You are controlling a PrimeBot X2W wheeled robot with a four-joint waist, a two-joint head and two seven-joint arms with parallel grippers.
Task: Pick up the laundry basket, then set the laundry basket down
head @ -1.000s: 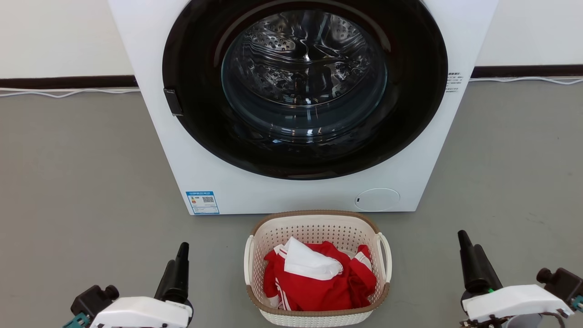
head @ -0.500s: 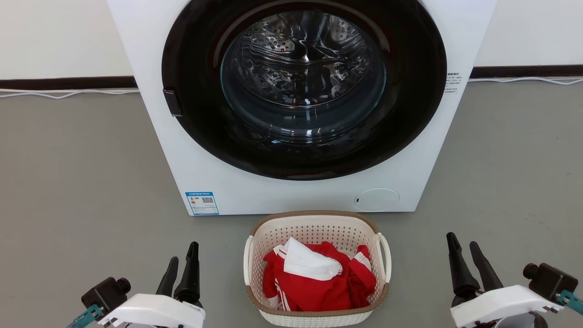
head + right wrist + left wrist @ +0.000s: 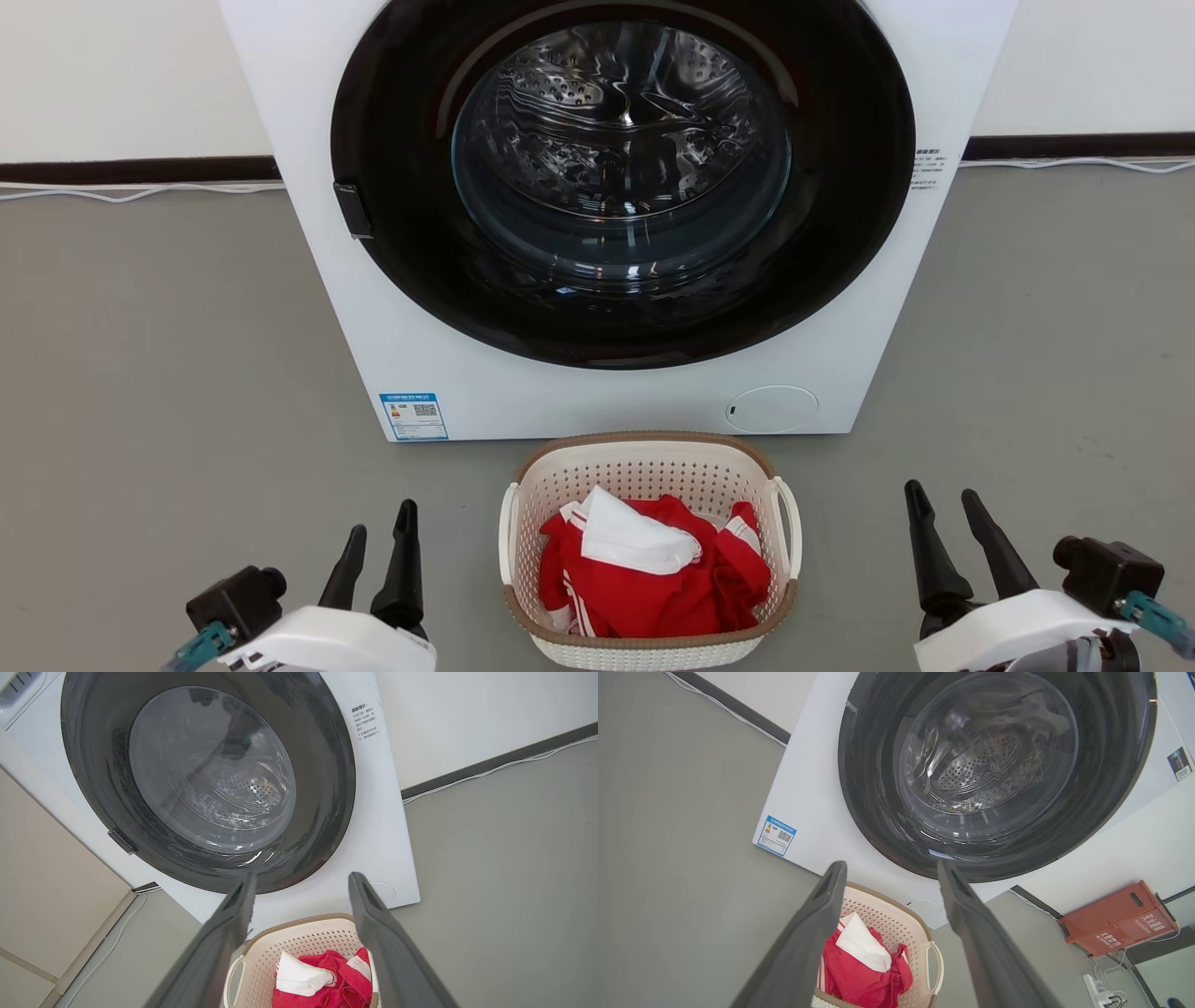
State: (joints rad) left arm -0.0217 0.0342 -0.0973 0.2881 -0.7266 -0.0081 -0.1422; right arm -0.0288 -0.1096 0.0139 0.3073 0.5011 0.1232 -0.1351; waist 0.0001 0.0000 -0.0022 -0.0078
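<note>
Laundry basket (image 3: 644, 474) stands on the floor (image 3: 140, 373) just in front of the washer (image 3: 560, 401), below its door, holding red-and-white cloth (image 3: 653, 583); blue QR-code label (image 3: 414, 415) at the washer's lower left corner and print sticker (image 3: 929, 168) right of the door, both too small to read; left gripper (image 3: 381, 521) and right gripper (image 3: 942, 492) hang farther out from the washer, fingers spread, gripping nothing.

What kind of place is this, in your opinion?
Probably a laundry corner, maybe in a test room rather than a home: a front-loading washing machine stands on a plain grey floor, with a laundry basket of red and white clothes before it.
</note>
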